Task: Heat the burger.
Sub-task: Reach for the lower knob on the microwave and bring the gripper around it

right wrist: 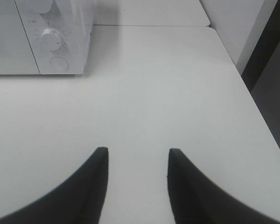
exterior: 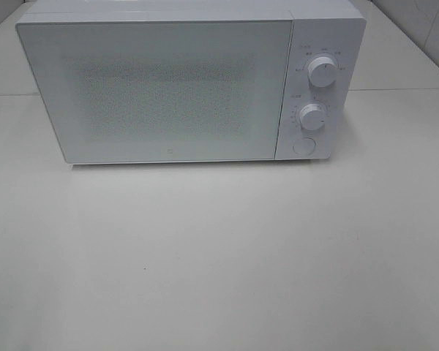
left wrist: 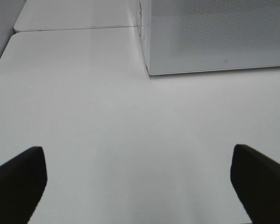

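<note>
The microwave (exterior: pixel 161 88) stands shut on the counter (exterior: pixel 219 256), and the burger shows in no view (perhaps behind the frosted door; I cannot tell). The left hand (left wrist: pixel 137 156) is spread wide and empty; the right hand (right wrist: pixel 137 150) is parted less, grasping nothing. The step looks like working the oven: next, the right hand must reach the lower dial (exterior: pixel 312 117) or the round button (exterior: pixel 303 145)

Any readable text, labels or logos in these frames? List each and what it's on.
Nothing reads clearly.
Markings around the upper knob of the microwave: too small to read.
Markings around the lower knob: blurred, unreadable.
Small mark low on the door: too small to read.
</note>
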